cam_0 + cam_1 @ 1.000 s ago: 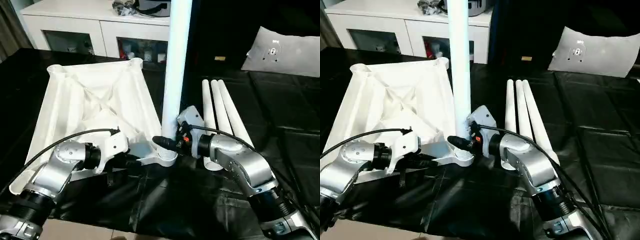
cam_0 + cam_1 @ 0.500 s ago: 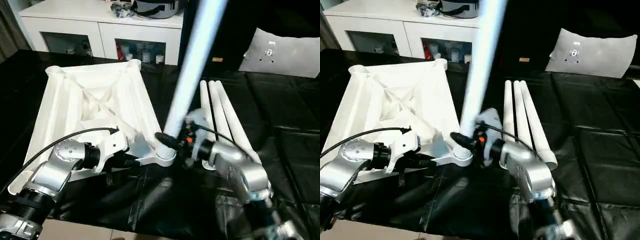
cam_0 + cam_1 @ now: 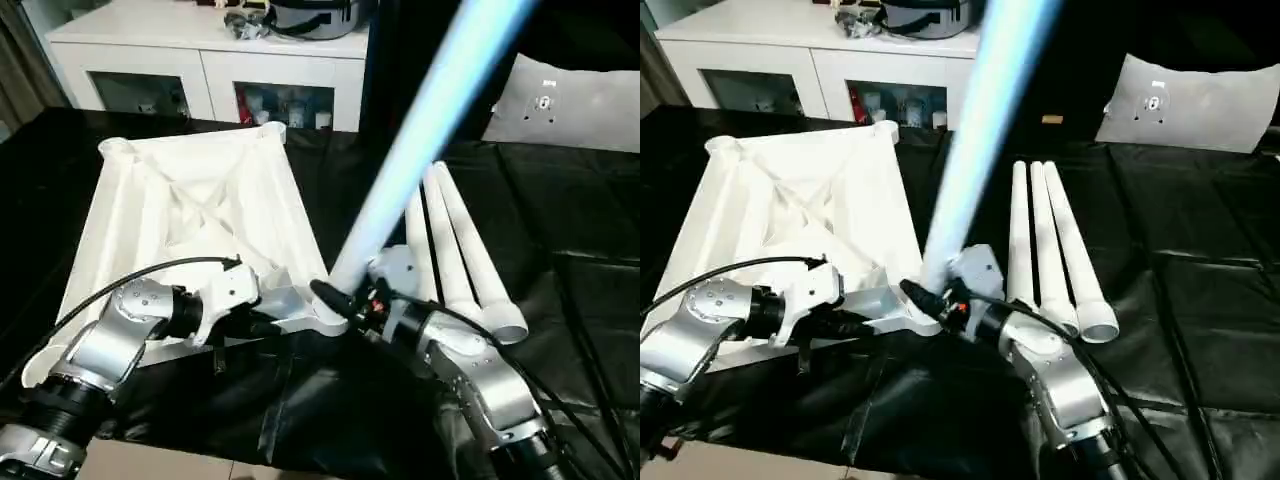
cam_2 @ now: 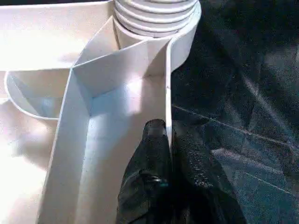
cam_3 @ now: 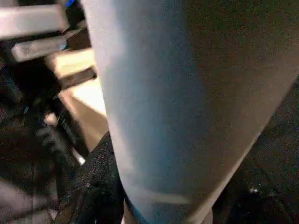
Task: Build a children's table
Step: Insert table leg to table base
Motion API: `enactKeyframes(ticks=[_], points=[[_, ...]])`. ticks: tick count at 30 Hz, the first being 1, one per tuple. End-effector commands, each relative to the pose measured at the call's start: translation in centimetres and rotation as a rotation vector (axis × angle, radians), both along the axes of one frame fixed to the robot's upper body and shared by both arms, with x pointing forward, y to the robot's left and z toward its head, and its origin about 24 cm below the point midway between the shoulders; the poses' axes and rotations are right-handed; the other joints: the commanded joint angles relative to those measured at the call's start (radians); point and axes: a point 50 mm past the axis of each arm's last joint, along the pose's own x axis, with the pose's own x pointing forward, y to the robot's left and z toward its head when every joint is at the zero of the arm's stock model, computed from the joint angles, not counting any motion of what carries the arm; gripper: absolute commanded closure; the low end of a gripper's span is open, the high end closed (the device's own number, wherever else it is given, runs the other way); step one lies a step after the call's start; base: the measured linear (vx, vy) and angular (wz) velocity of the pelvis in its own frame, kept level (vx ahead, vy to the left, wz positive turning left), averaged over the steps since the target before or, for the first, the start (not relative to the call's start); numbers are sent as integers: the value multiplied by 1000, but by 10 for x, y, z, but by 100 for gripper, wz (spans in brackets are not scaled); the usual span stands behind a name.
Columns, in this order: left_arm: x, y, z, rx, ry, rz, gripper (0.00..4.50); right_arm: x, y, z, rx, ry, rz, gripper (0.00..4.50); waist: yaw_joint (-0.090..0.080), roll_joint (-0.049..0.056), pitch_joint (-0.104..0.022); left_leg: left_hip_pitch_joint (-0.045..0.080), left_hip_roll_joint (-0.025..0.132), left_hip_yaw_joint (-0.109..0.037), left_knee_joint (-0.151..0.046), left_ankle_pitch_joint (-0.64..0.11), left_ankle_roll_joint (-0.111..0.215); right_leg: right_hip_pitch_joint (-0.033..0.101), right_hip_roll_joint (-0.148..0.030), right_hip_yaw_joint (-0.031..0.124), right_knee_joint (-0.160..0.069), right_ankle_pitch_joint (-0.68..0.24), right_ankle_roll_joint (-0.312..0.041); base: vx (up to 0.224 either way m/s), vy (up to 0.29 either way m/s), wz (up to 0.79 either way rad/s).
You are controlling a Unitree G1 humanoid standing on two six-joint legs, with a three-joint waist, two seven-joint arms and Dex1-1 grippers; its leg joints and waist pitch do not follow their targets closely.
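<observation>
The table top (image 3: 190, 215) lies upside down on the black sheet (image 3: 560, 230), ribbed underside up, and everything here is placed from it. At its near edge the left gripper (image 4: 164, 135) is clenched on the thin rim wall, one black finger inside the rim and one outside on the sheet side. Just along that same edge, at the near corner toward the right arm, sits the round corner socket (image 4: 156, 18), and a leg's ribbed end is seated in it. That leg (image 3: 425, 120) leans steeply away from the table top, tilting up and over toward the right side, its upper part running out past the picture's top edge. The right gripper (image 3: 345, 298) grasps the leg low down, right above the socket, black fingers (image 5: 96, 175) on either side of the shaft. Beside the table top, past the leaning leg, three more legs (image 3: 1052, 250) lie flat on the sheet, side by side, wide open ends toward the robot. Beyond them the black sheet is open, with a grey cushion (image 3: 575, 100) at its far side. Behind the table top's far edge stands a white cabinet (image 3: 200, 60) with glass doors, small items on its shelves too blurred to tell, and a dark pot (image 3: 315, 15) on top.
</observation>
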Motion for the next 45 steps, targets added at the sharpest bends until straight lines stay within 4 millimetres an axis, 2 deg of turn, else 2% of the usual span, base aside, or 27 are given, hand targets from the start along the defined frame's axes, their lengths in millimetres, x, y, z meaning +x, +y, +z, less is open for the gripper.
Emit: enactKeyframes(ticks=[1,2,7,8,9,10,11,12,15,17,21,22,26,27,29,30,32,34,36,38,39,40,41,42,43,44,45], points=[[4,11,6,57,-22,5,450,-18,-6,-44,-146,196,69,259,6,11,-41,-5,48,-25,-83,-260,9,41,-87,58,-90,-405,-139,0,0,0],[4,11,6,67,-19,-11,450,-21,-5,-46,-160,218,118,259,6,6,-41,-4,49,-23,-83,-260,11,40,-87,59,-93,-406,-139,0,0,0],[9,11,12,72,-33,-48,450,-28,-5,-50,-170,296,220,259,11,9,-44,-2,50,-24,-85,-252,11,43,-85,60,-87,-357,-151,0,0,0],[15,10,18,70,-41,-73,450,-30,-4,-50,-164,325,264,259,10,17,-32,-3,50,-24,-88,-270,10,36,-84,60,-91,-365,-152,0,0,0],[16,10,19,71,-43,-78,450,-30,-4,-50,-163,331,273,259,9,12,-34,2,47,-23,-87,-289,11,39,-82,59,-93,-391,-145,0,0,0],[18,9,22,75,-49,-90,450,-31,-3,-49,-160,341,293,259,11,15,-32,3,49,-24,-88,-294,9,37,-84,60,-94,-398,-145,0,0,0],[24,9,27,75,-57,-94,450,-31,0,-47,-151,351,316,259,9,11,-29,2,48,-24,-89,-301,11,37,-84,59,-99,-422,-138,0,0,0],[29,8,31,78,-70,-95,450,-32,4,-45,-137,360,331,259,12,13,-26,8,46,-23,-89,-307,13,32,-82,60,-103,-443,-129,0,0,0],[42,5,38,86,-106,-85,450,-34,12,-39,-103,373,352,259,12,11,-23,4,47,-26,-92,-312,10,34,-84,59,-105,-470,-117,0,0,0],[52,5,44,101,-145,-64,450,-36,21,-35,-67,381,357,259,13,15,-22,4,47,-27,-92,-300,9,33,-87,60,-106,-476,-109,0,0,0],[54,8,44,117,-145,-52,450,-35,25,-35,-76,362,341,259,10,14,-21,-2,52,-32,-95,-292,4,35,-94,61,-103,-485,-108,0,0,0],[53,10,43,111,-133,-41,450,-31,27,-35,-76,350,312,259,10,12,-19,-3,53,-32,-97,-294,4,35,-95,61,-104,-488,-109,0,0,0],[49,14,40,110,-115,-32,450,-26,28,-36,-81,335,272,259,2,15,-15,-1,51,-33,-100,-325,-1,30,-97,60,-110,-539,-105,0,0,0],[43,18,35,93,-95,2,450,-20,28,-36,-91,315,219,259,-1,9,-11,0,52,-34,-102,-337,-3,28,-98,60,-114,-574,-94,0,0,0],[32,22,28,86,-76,45,450,-14,26,-35,-93,295,163,259,-10,7,-13,-5,58,-41,-105,-347,-16,30,-106,61,-107,-595,-91,0,0,0],[25,23,25,79,-65,76,450,-12,24,-35,-93,284,134,259,-19,9,-6,-10,55,-42,-108,-357,-11,28,-101,57,-113,-621,-82,0,0,0],[19,22,22,71,-58,97,450,-10,23,-34,-91,278,114,259,-24,11,-6,-2,54,-40,-104,-380,-8,18,-99,60,-116,-641,-79,0,0,0],[8,19,17,65,-50,131,450,-5,20,-34,-94,268,71,259,-28,7,-1,-3,54,-42,-105,-383,-4,16,-97,59,-117,-653,-82,0,0,0],[-13,7,11,33,-34,194,450,2,15,-34,-93,257,7,259,-37,10,-1,-1,58,-42,-107,-401,-7,12,-97,60,-117,-647,-91,0,0,0],[-22,-3,10,13,-29,209,450,6,14,-33,-84,256,-25,259,-40,3,4,2,54,-37,-107,-404,9,5,-90,59,-127,-656,-86,0,0,0],[-26,-8,10,5,-27,213,450,7,14,-32,-80,256,-36,259,-42,2,4,-1,52,-38,-107,-407,11,8,-90,58,-128,-665,-83,0,0,0],[-28,-15,11,-11,-35,224,450,10,13,-32,-75,256,-56,259,-43,-7,3,3,54,-36,-108,-411,9,6,-89,59,-131,-666,-79,0,0,0],[-29,-23,14,-24,-49,231,450,13,12,-32,-74,254,-77,259,-37,-2,3,3,53,-40,-107,-412,8,5,-91,59,-128,-665,-79,0,0,0],[-30,-28,15,-29,-59,240,450,15,12,-32,-74,252,-91,259,-39,-3,5,2,55,-39,-109,-416,7,5,-90,60,-129,-663,-79,0,0,0],[-29,-35,18,-48,-73,252,450,17,12,-32,-67,261,-109,259,-40,-15,4,0,53,-39,-107,-413,10,6,-90,58,-131,-667,-75,0,0,0],[-29,-39,20,-61,-82,262,450,18,12,-32,-62,268,-121,259,-39,-10,5,4,51,-38,-106,-417,8,2,-91,59,-135,-679,-73,0,0,0],[-29,-42,21,-68,-86,270,450,19,12,-32,-60,271,-127,259,-38,-13,1,0,50,-38,-105,-399,10,7,-92,60,-133,-654,-73,0,0,0]])
